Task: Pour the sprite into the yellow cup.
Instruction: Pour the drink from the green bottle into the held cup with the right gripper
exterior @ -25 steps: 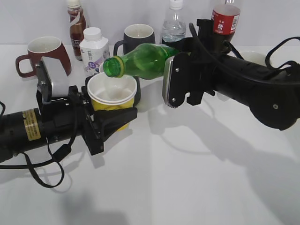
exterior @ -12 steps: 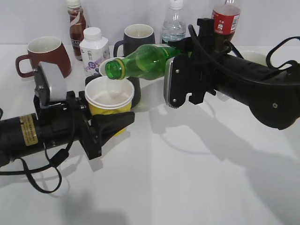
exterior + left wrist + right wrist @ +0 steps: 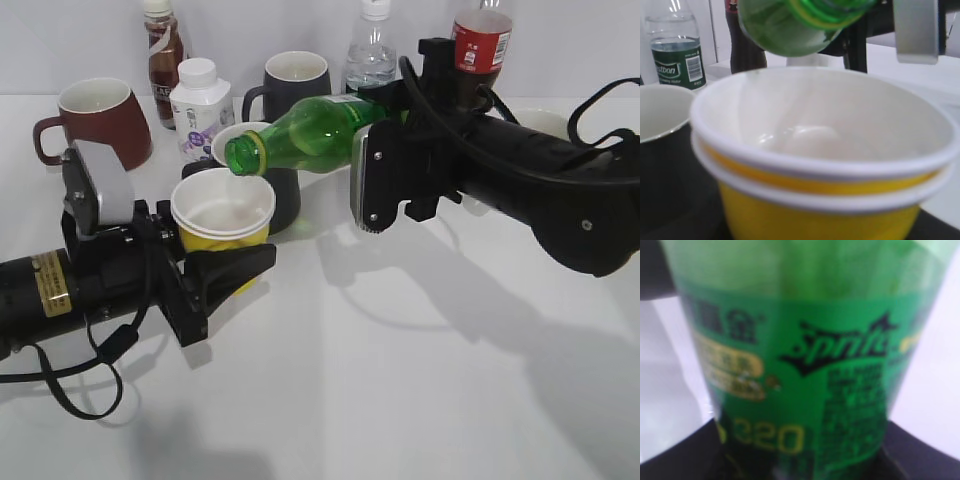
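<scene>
Since the earlier frame, left hand (image 3: 235,268) gripping the yellow cup (image 3: 222,222) has withdrawn; right hand (image 3: 372,150), clamping the sprite (image 3: 310,130), holds its mouth above; pour seemingly starting.

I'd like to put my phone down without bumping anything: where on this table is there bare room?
The near half of the table in the exterior view, in front of both arms, looks bare. It is crowded at the back: red mug, white bottle, dark mug, water bottle and cola bottle, with the sprite tilted above the yellow cup.
</scene>
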`<state>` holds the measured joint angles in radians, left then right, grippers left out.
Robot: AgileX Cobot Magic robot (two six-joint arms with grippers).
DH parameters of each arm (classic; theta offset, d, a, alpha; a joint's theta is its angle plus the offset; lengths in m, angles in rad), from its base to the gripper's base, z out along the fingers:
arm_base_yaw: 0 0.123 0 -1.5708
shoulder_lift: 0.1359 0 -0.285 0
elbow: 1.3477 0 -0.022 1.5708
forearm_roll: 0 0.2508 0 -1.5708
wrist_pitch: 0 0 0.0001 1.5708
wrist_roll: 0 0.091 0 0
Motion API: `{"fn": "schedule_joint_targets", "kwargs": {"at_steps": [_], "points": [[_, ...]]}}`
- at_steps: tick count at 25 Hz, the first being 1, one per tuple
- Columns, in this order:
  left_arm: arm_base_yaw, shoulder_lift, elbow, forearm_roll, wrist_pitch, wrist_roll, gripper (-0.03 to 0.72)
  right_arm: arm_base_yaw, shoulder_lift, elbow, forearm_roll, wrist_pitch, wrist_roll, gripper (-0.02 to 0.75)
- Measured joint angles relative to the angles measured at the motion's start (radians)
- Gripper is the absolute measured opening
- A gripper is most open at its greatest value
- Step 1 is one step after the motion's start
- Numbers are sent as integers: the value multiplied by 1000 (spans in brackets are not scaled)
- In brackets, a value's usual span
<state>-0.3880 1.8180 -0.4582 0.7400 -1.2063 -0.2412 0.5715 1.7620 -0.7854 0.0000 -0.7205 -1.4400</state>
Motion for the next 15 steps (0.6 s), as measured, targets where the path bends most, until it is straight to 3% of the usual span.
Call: {"fn": "schedule_joint_targets", "kwargs": {"at_steps": [15], "points": [[0,0,-1,31,0,49,421,0,0,0,0,-41,-75,358]]}}
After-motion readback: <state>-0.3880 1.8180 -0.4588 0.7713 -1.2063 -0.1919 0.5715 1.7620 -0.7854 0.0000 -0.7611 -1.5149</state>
